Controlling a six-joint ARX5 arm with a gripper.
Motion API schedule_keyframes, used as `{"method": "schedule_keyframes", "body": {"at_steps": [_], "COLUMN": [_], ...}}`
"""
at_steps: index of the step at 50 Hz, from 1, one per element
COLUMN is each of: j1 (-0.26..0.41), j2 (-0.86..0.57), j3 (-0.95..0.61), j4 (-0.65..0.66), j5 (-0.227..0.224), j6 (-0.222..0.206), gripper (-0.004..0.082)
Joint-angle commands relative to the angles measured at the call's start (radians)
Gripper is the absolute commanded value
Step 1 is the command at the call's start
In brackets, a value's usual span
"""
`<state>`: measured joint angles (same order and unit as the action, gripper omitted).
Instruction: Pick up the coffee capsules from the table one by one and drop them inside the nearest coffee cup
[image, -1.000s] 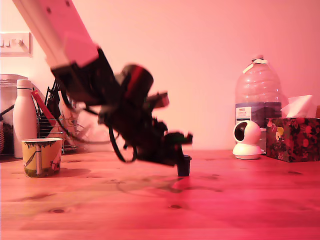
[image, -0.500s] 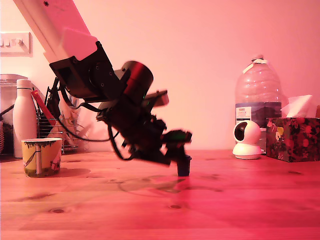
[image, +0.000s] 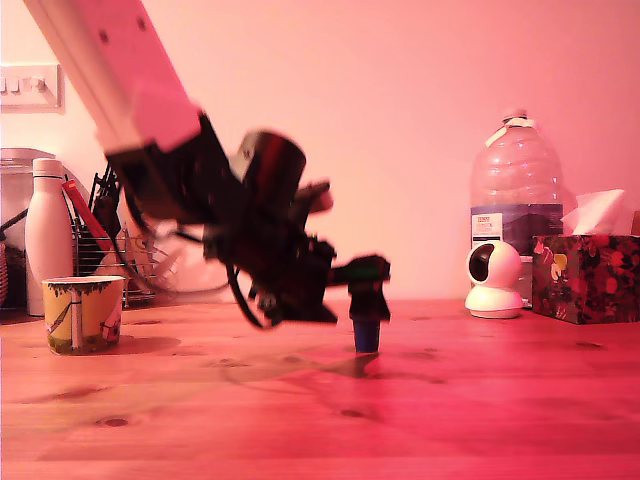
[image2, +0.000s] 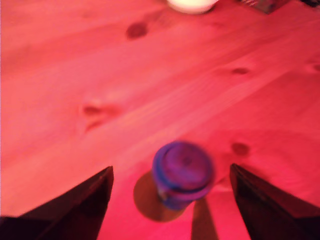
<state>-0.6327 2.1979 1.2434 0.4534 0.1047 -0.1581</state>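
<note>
One dark blue coffee capsule (image: 367, 335) stands upright on the wooden table (image: 450, 400), near the middle of the exterior view. My gripper (image: 368, 298) hangs just over it, open. In the wrist view the capsule (image2: 182, 172) sits between the two dark fingers (image2: 85, 200), with a wide gap on each side and its shadow on the wood. The coffee cup (image: 84, 313), yellowish with green drawings, stands far off at the exterior view's left, with the arm reaching over from that side.
A white bottle (image: 48, 235) and a wire rack (image: 120, 240) stand behind the cup. At the exterior view's right are a big water bottle (image: 517, 190), a white round camera (image: 494, 280) and a patterned tissue box (image: 590, 275).
The gripper has lifted a little and opened wider, and the arm is blurred with motion. The capsule has stayed in its place on the table.
</note>
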Motion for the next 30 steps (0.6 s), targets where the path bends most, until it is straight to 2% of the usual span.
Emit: {"method": "schedule_keyframes", "body": {"at_steps": [1,7,12,19,30], "j1": [0.000,-0.003,-0.008,-0.019,-0.038], "j2": [0.034,0.037,0.037,0.052,0.075], "j3": [0.006,0.006,0.009,0.018,0.021], "j4": [0.029,0.050,0.070,0.065,0.053], "j5": [-0.002,-0.014,-0.043,-0.046,-0.060], "j6": [-0.011,-0.020,-0.049,-0.071,-0.079], "gripper": [0.0675,0.0674,0.0674,0.0668,0.0507]}}
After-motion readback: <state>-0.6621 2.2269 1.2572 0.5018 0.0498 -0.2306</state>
